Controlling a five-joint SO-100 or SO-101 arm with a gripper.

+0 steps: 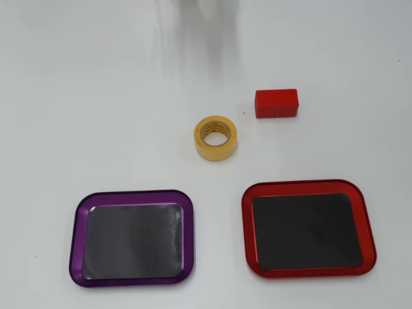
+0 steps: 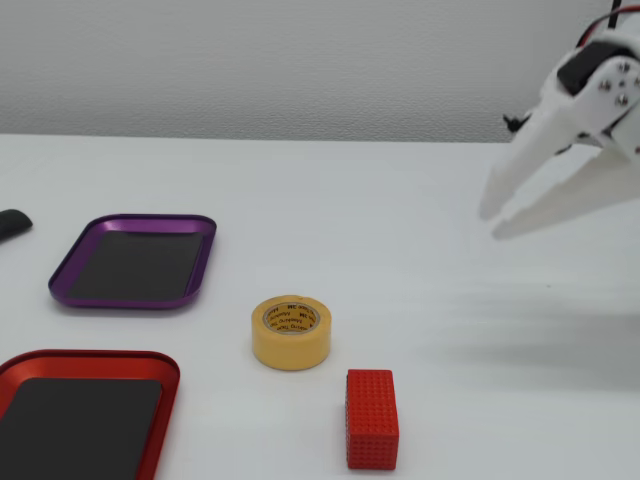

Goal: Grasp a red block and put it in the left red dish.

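Observation:
The red block (image 1: 276, 103) lies on the white table, right of and a little beyond the tape roll in the overhead view; in the fixed view it (image 2: 372, 418) lies near the front edge. The red dish (image 1: 307, 228) is empty at the lower right of the overhead view and at the lower left of the fixed view (image 2: 90, 365). My white gripper (image 2: 492, 224) shows blurred at the top middle of the overhead view and in the fixed view, at the right edge, raised above the table with its fingers slightly apart and empty, well away from the block.
A yellow tape roll (image 1: 216, 138) stands between block and dishes, also in the fixed view (image 2: 291, 332). An empty purple-rimmed tray (image 1: 132, 237) lies left of the red dish in the overhead view. A dark object (image 2: 12, 223) sits at the fixed view's left edge.

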